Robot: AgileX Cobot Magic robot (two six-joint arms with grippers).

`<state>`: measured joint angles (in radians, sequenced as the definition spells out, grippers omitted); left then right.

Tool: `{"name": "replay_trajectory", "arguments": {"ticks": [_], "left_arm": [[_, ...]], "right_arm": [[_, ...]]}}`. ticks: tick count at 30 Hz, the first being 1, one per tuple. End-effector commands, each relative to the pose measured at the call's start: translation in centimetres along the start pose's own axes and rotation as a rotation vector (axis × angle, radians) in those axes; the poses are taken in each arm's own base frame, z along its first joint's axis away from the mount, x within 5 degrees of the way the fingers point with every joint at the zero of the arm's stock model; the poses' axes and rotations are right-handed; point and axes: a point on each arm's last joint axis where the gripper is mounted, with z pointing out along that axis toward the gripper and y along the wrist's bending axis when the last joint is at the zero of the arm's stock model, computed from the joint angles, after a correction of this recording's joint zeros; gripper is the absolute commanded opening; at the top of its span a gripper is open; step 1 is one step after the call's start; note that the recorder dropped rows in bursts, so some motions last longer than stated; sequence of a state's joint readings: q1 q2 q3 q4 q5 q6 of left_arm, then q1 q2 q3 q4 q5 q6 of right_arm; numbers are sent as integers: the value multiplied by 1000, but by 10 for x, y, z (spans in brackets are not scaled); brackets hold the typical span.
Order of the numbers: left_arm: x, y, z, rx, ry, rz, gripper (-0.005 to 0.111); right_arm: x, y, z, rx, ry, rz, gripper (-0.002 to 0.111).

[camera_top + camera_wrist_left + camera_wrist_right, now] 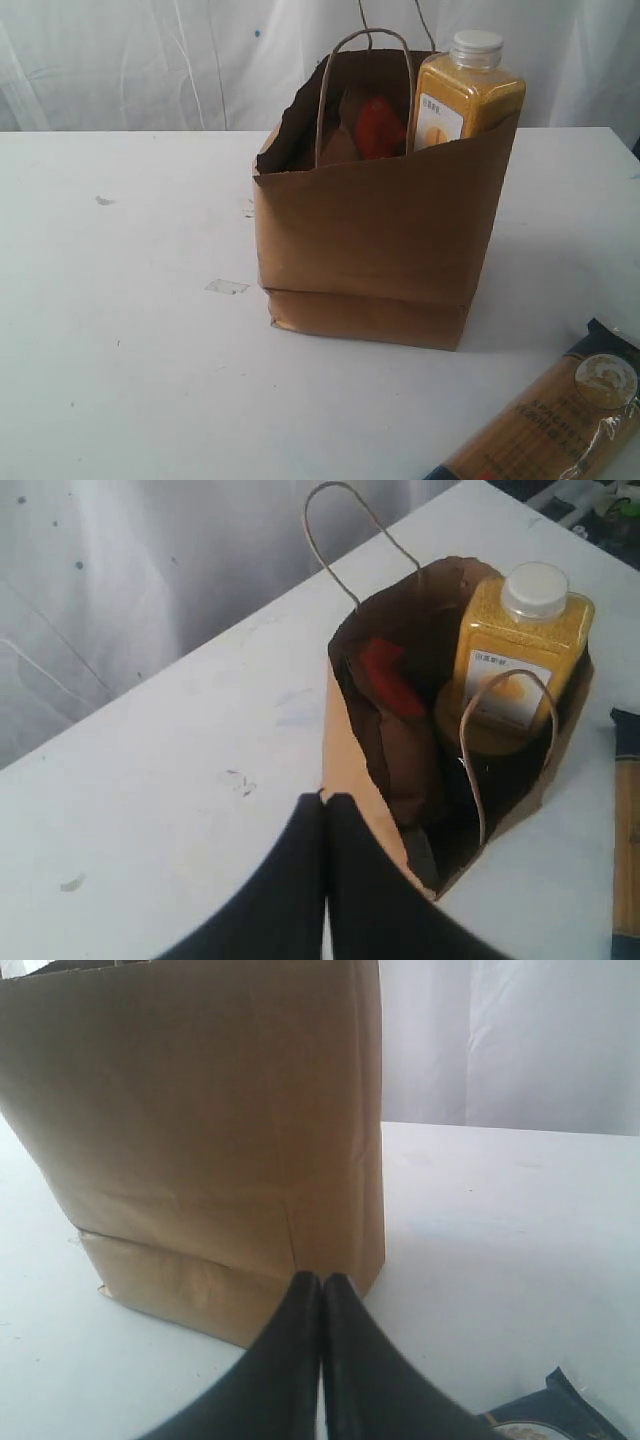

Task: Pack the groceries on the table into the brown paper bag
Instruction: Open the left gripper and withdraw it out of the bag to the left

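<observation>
Left gripper and right gripper both closed, apparently empty; yellow bottle upright inside brown paper bag.

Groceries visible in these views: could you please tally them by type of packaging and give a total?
Bottle: 1, yellow white-capped bottle, in the brown paper bag
Pouch: 1, brown pouch with orange-red label, in the bag
Packet: 1, spaghetti packet, on the table
Total: 3 visible; the bag's depths are hidden.
</observation>
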<state>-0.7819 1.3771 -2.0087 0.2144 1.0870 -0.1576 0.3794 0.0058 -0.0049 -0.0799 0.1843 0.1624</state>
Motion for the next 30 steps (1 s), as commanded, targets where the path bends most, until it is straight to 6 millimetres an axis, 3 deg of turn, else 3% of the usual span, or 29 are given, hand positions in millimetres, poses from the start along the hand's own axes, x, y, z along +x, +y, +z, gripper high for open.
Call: {"name": "replay_trajectory", "arguments": {"ticks": [1,9,16,19,23,30], "left_arm": [[18,4,-11,-34,1,-35,0],[91,2,-16,-30,-78,-141,0],[183,-4,-18,11,-138,-254,0],[222,-7,-10,25,-148,-260,0],[268,-15,16,54,-155,-325,0],[306,-24,44,113,-148,-516,0]], "right_arm": [[1,0,0,5,-8,14,0],[1,0,0,5,-8,16,0],[1,0,0,5,-8,16,0],[1,0,0,5,-8,16,0],[1,0,0,5,-8,16,0],[1,0,0,5,-8,16,0]]}}
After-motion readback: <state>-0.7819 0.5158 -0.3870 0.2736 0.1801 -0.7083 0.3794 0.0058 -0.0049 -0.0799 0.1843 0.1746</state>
